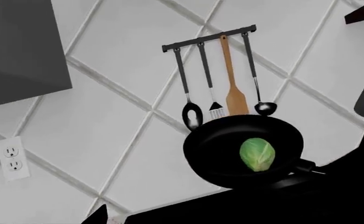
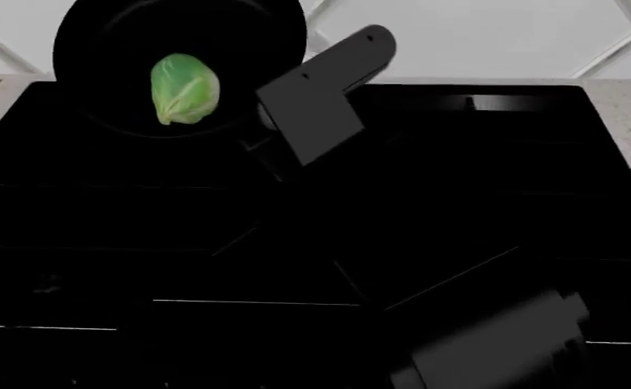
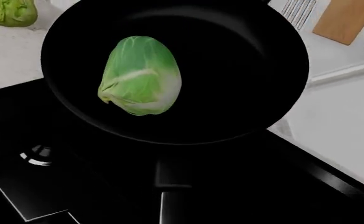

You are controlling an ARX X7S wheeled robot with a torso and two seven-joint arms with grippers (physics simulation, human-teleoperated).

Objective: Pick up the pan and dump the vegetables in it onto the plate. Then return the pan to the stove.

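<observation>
Nearest to me the stove (image 2: 293, 267) fills the head view. My right hand (image 2: 293, 130) reaches over it to the handle (image 2: 347, 53) of the pan (image 2: 110, 49), and it is clamped. The pan is held up above the far left of the stove, one vegetable (image 2: 185, 87) inside; another (image 3: 10, 11) lies on the worktop (image 3: 7, 56) beyond. I see no plate and no left hand.

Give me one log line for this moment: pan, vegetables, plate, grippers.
pan: over stove back edge | vegetables: one in pan, one on counter | plate: not in view | grippers: right clamped on pan handle, left unclear
</observation>
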